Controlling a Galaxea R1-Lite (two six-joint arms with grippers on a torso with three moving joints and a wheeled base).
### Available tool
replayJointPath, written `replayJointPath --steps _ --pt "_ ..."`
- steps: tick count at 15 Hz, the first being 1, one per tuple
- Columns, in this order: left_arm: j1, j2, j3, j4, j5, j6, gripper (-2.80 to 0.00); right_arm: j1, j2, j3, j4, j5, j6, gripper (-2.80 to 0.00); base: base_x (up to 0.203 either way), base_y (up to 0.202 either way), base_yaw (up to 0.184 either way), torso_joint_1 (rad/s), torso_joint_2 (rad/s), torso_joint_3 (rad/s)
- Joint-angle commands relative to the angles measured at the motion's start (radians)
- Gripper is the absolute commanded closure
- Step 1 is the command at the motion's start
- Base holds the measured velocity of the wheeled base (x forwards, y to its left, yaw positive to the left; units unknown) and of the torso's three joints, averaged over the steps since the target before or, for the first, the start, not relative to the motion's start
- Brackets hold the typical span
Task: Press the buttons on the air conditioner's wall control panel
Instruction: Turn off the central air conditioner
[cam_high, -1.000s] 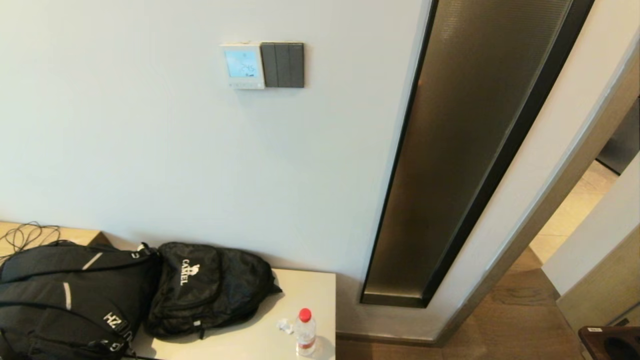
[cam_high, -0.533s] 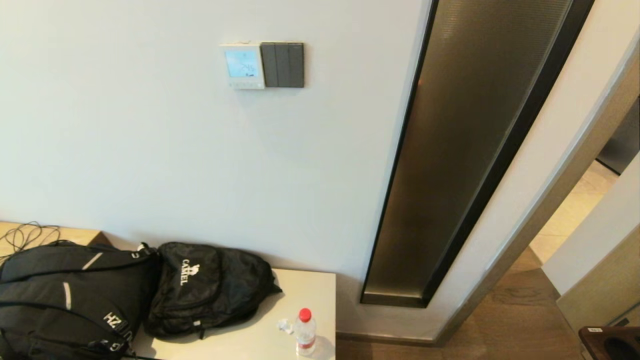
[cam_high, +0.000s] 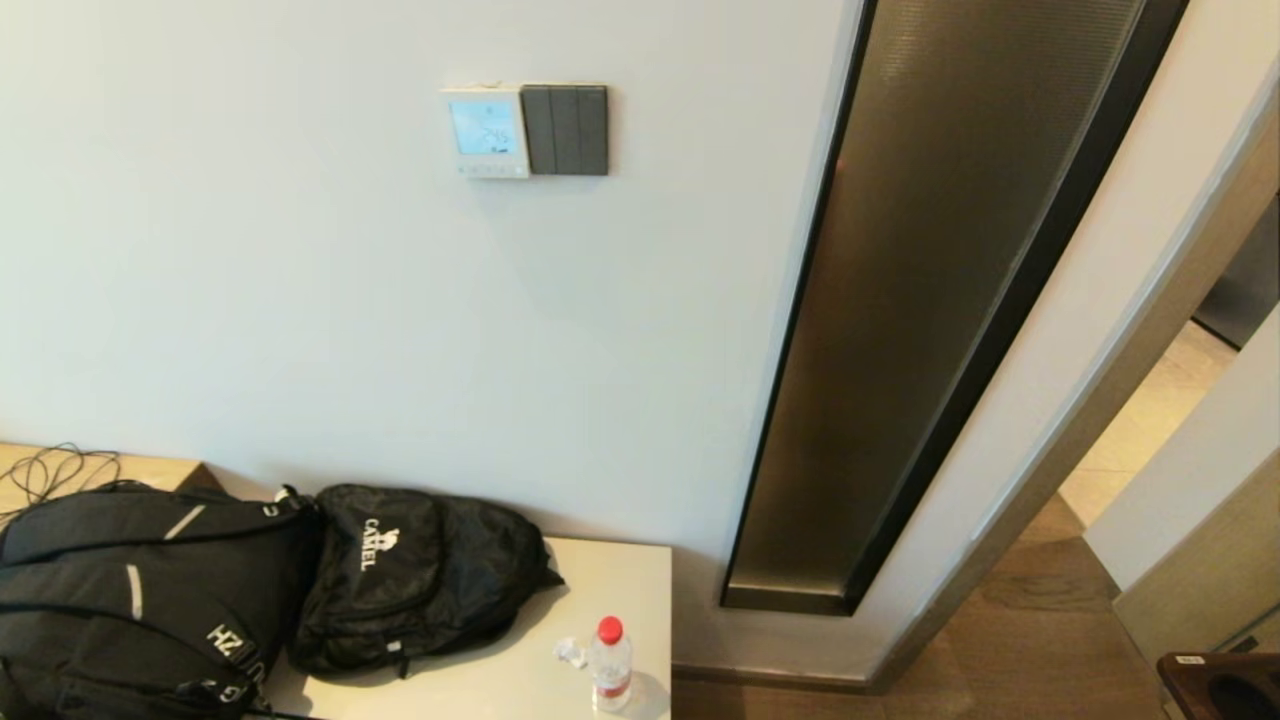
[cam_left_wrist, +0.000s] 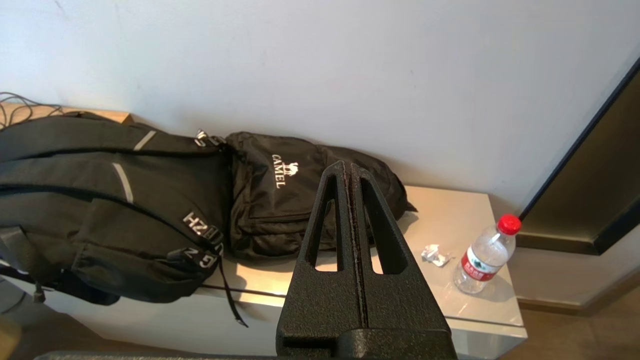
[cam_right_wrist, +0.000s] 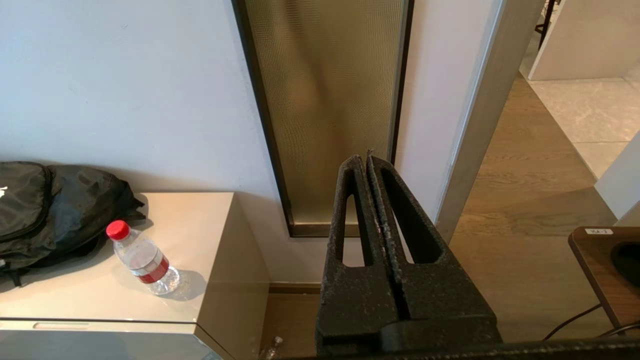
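Observation:
The white wall control panel (cam_high: 486, 131) hangs high on the wall in the head view, its screen lit pale blue. A row of tiny pale buttons (cam_high: 486, 170) runs along its lower edge. A dark grey three-rocker switch plate (cam_high: 565, 130) sits right beside it. Neither arm shows in the head view. My left gripper (cam_left_wrist: 347, 166) is shut and empty, held low over the black bags. My right gripper (cam_right_wrist: 363, 159) is shut and empty, held low facing the bronze glass strip. Both are far below the panel.
Two black backpacks (cam_high: 150, 590) (cam_high: 415, 575) lie on a beige cabinet (cam_high: 610, 570) against the wall. A water bottle (cam_high: 610, 663) with a red cap and a crumpled scrap (cam_high: 571, 652) stand near its right edge. A tall bronze glass strip (cam_high: 930, 300) and a doorway lie to the right.

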Motion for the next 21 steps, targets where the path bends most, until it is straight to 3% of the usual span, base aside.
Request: replayJointPath --steps 1,21 --pt "0.000 0.001 0.000 0.002 0.000 -0.002 0.00 0.000 0.001 0.000 0.000 0.000 0.000 0.00 0.000 0.000 0.000 0.000 0.00 0.000" --pt "-0.001 0.002 0.000 0.000 0.000 -0.002 0.00 0.001 0.000 0.002 -0.002 0.000 0.000 0.00 0.000 0.000 0.000 0.000 0.00 0.000"
